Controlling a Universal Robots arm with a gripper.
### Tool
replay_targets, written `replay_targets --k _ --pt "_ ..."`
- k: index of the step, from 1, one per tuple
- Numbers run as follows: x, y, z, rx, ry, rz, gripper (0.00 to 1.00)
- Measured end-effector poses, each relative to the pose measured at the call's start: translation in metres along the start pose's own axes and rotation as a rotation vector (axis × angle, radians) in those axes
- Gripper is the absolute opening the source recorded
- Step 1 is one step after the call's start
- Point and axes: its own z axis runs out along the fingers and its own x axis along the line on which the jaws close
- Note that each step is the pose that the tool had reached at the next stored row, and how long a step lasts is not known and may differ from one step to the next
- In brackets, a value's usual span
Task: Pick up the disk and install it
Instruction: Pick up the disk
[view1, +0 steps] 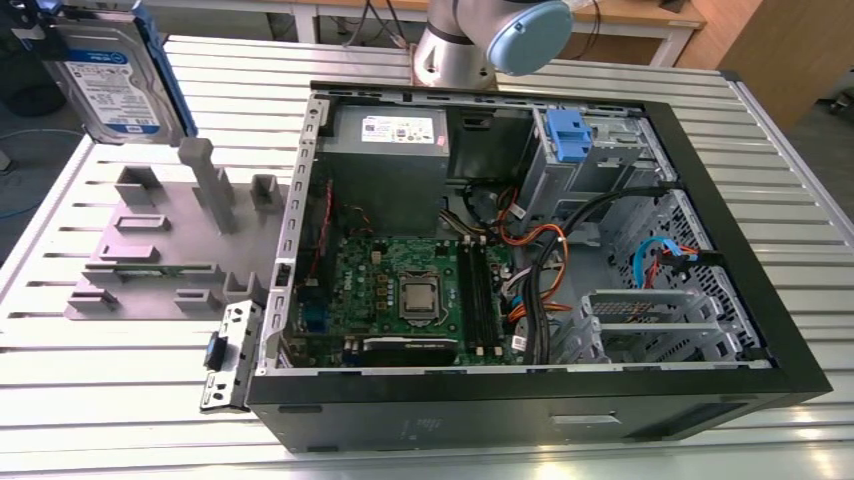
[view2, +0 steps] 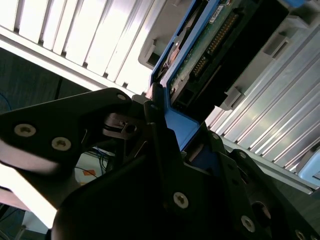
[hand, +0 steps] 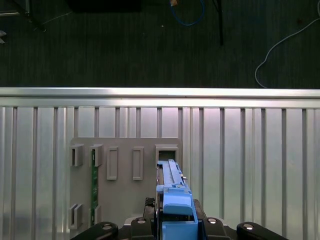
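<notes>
1. While the hand (hand: 176, 225) is clamped on the bright blue frame of the disk (view1: 118, 70), the disk hangs upright at the exterior view's far left, its white-and-blue label facing that camera, raised clear of the tabletop (view1: 120, 400).
2. Below it in the first wrist view lies the grey slotted holder (hand: 125, 170), with a green circuit strip (hand: 93, 180) standing in one slot.
3. In the second wrist view the hand's black fingers (view2: 155, 112) pinch the blue frame edge, with the disk's circuit-board side showing.
4. An open computer case (view1: 534, 400) lies just beside the holder, toward the exterior view's right.
5. Inside it are a motherboard (view1: 400, 290), a grey power-supply box (view1: 387, 135) and a small blue latch (view1: 567, 135) on the metal bay.
6. Orange and black cables (view1: 534, 240) run between the motherboard and that bay.
7. The arm's base (view1: 461, 50) stands behind the case.
</notes>
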Motion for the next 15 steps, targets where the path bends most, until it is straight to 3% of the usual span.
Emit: replay_targets --k 15 --pt "0.0 0.0 -0.0034 -0.0002 0.0001 0.0 0.37"
